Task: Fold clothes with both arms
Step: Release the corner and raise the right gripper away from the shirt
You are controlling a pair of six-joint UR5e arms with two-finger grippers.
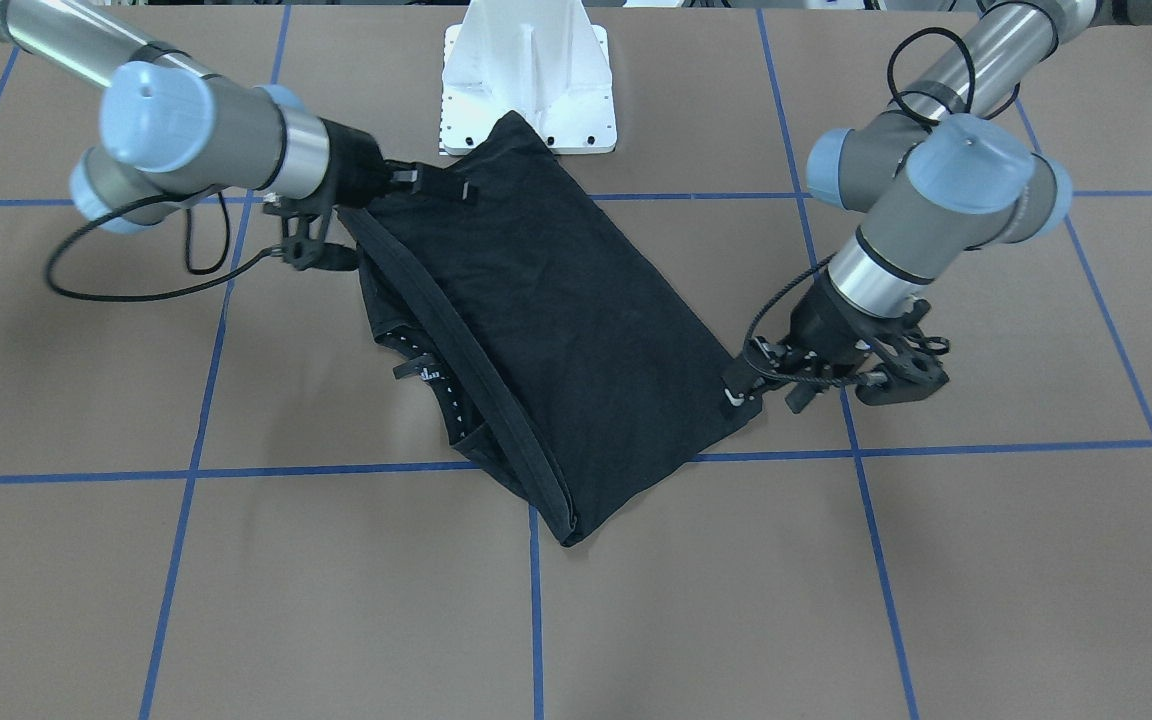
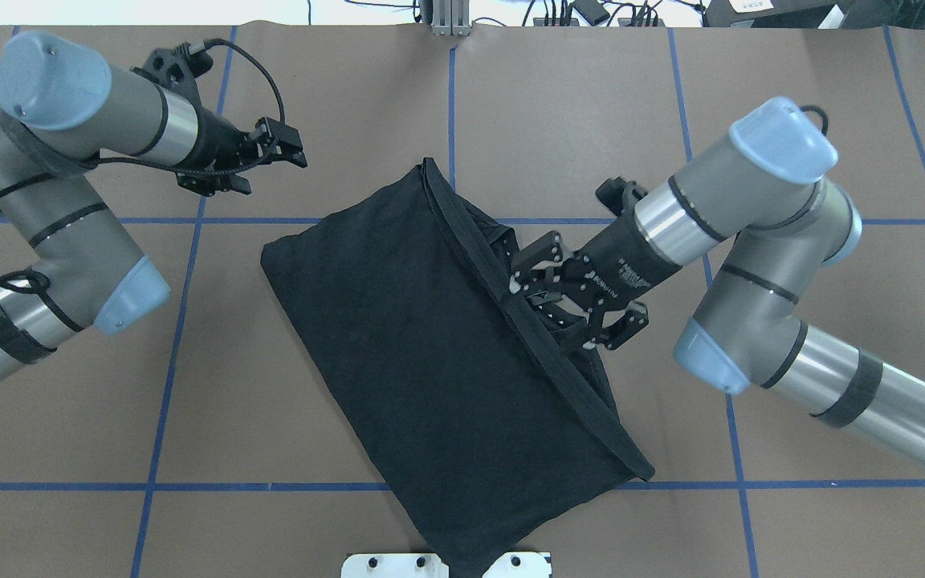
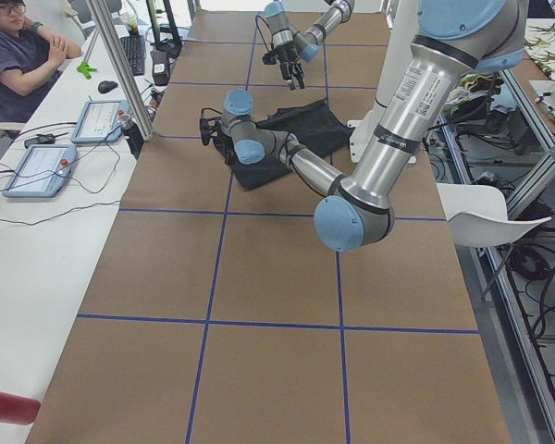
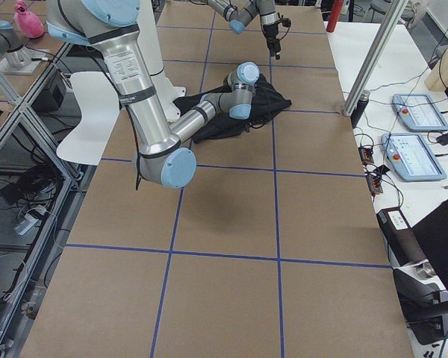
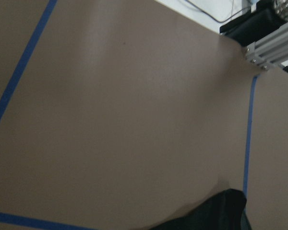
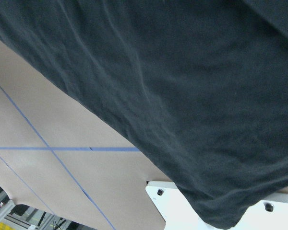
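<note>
The black two-finger right gripper [image 2: 547, 313], at the end of the silver-grey tubular right arm [image 2: 719, 197] with light blue joint caps, is held well above the thick hemmed edge of the black cloth T-shirt [image 2: 430, 361]. Its fingers [image 2: 539, 253] are seen over that edge, about midway along it. Black is set on black there, but they are parted wide, and the hem is not gripped. Beside the fingers the top layer stands a little off the lower one, and a small label [image 1: 414, 368] inside is shown in the front-facing view. Beyond the fingertips the shirt is spread as a folded, roughly oblong pad, skewed to the blue tape lines [image 2: 270, 486] of the brown paper-covered table [image 2: 254, 401]. Farther off, one corner of the shirt is lapped over the white metal pedestal base [image 1: 536, 60].

The black two-finger left gripper [image 2: 290, 148], on the silver-grey left arm [image 2: 109, 104], has nothing gripped in it. In the overhead view bare table is seen between its fingertips and the cloth. In the front-facing view its tip appears just at the nearest shirt corner. Ahead of the fingers, mostly bare table is shown in the wrist view. It is wide open.
</note>
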